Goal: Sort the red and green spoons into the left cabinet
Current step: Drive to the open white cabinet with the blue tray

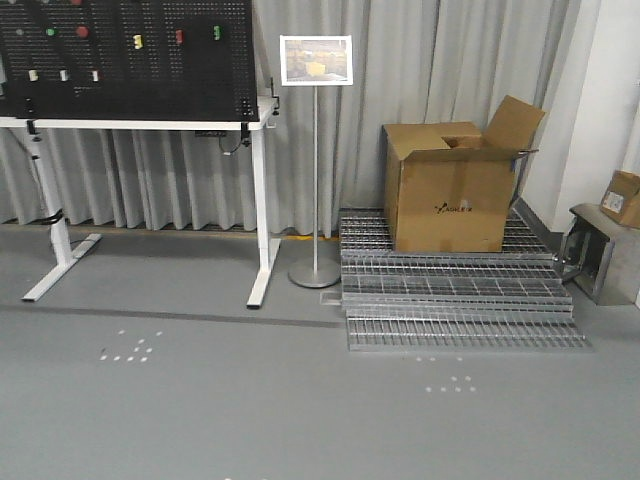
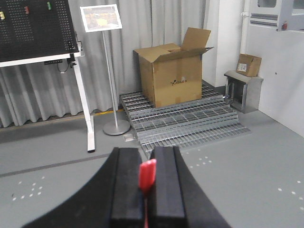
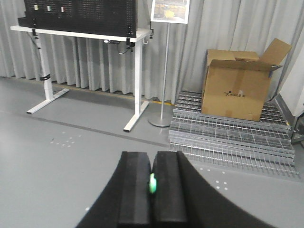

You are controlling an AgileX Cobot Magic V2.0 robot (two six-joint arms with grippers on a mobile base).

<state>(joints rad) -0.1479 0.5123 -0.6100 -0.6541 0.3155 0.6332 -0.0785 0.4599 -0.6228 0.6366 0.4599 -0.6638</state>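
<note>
Both arms are held out pretty much level, wrist cams looking across the grey floor [image 1: 250, 400] toward the curtain wall. The left gripper [image 2: 145, 156] is clamped down on the red spoon [image 2: 147, 175]. A red tip pokes up between the two black fingers [image 2: 126, 185], and the rest of it is hidden in the gap. It's the same deal on the other side: the right gripper [image 3: 152, 159] is squeezed onto the green spoon [image 3: 152, 183], and only a small green sliver shows between the pads. So both spoons are up in the air in the claws, not sitting on anything.

Ahead of the robot there's an open cardboard box [image 1: 447, 195] on a stack of metal grating [image 1: 450, 300]. A sign stand [image 1: 315, 150] is just left of it, and a white-legged table with a black pegboard [image 1: 130, 60] is further left.
</note>
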